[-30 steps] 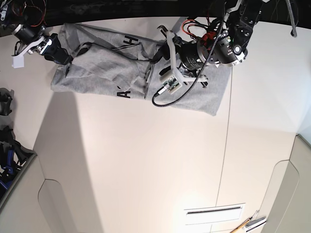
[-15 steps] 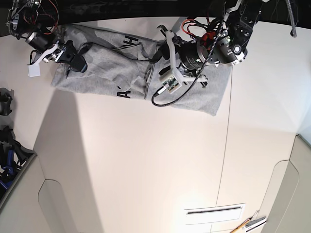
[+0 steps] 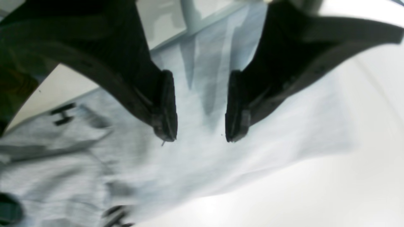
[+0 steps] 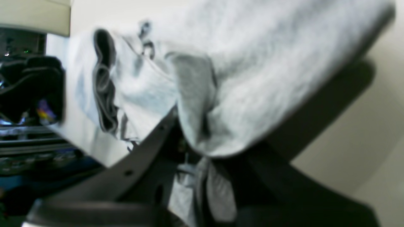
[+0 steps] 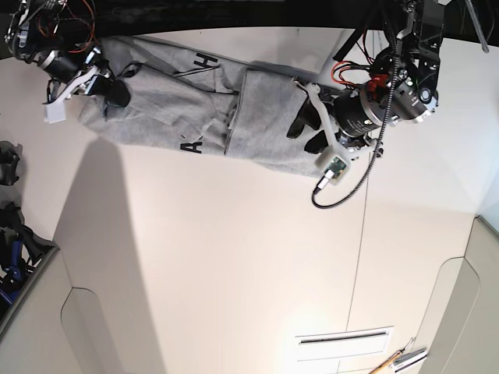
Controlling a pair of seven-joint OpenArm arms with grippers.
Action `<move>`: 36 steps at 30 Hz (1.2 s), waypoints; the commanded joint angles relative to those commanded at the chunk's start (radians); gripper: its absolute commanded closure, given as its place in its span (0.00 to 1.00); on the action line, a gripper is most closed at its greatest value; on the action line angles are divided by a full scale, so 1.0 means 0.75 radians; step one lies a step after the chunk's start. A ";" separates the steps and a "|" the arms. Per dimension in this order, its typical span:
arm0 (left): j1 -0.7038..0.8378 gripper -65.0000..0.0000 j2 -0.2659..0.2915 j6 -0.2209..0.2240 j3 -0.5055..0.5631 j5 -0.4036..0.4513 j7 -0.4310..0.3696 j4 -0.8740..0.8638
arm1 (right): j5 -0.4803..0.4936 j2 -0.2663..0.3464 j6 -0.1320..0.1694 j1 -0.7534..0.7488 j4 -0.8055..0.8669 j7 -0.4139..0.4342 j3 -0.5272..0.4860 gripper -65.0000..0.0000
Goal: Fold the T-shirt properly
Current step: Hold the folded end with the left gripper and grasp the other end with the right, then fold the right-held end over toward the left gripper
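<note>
I see the broad white table (image 5: pixel 234 273) with the heather-grey cotton T-shirt with black block lettering (image 5: pixel 187 117) lying crumpled across its far edge, part folded over itself. My black left gripper (image 3: pixel 199 126) hangs just above the plain end of the cloth, jaws apart and empty. My right gripper (image 5: pixel 109 89) is clamped on a bunched fold at the other end. I judge this mid-spread; next I'd close the left on its edge and pull taut.

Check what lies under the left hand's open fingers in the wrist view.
Under the left hand, only smooth grey T-shirt fabric shows between the open fingers. The table beneath that cloth is covered; bare table appears only past the shirt's edge.
</note>
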 joint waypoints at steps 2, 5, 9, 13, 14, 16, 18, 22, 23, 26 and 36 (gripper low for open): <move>0.001 0.61 0.000 0.000 -0.058 -0.005 0.001 0.000 | -0.008 0.066 0.000 0.000 0.025 0.011 0.046 1.00; 0.010 0.61 -0.001 -0.001 -0.106 -0.005 0.019 0.000 | -0.008 0.174 0.000 0.001 0.026 0.025 0.107 1.00; 0.069 0.61 0.001 -0.030 -0.108 -0.050 0.023 -0.001 | -0.012 0.311 -0.001 0.045 0.026 0.023 0.142 1.00; 0.150 0.61 0.008 -0.030 -0.107 -0.068 0.022 -0.004 | -0.017 0.404 -0.010 0.138 0.026 -0.009 0.142 1.00; 0.165 0.61 0.015 -0.030 -0.105 -0.074 0.018 -0.006 | -0.017 0.407 -0.010 0.166 0.028 -0.013 0.142 1.00; 0.193 0.61 0.035 -0.030 -0.086 -0.079 0.017 -0.009 | 0.017 0.396 -0.010 0.215 0.037 -0.031 0.141 1.00; 0.211 0.61 0.049 -0.030 -0.044 -0.078 -0.003 -0.011 | 0.029 0.356 -0.010 0.250 0.071 -0.047 0.139 1.00; 0.218 0.61 0.053 -0.030 0.072 -0.032 -0.062 -0.075 | -0.003 0.208 -0.010 0.255 0.259 -0.046 0.128 1.00; 0.217 0.61 0.059 -0.030 0.099 -0.016 -0.075 -0.105 | -0.014 0.166 -0.011 0.254 0.314 -0.047 0.125 1.00; 0.205 0.61 0.121 -0.030 0.151 0.005 -0.087 -0.201 | -0.035 0.078 -0.014 0.255 0.446 -0.045 0.083 1.00; 0.080 0.61 0.251 -0.030 0.162 0.003 -0.088 -0.435 | -0.240 -0.133 -0.022 0.254 0.579 -0.041 -0.446 1.00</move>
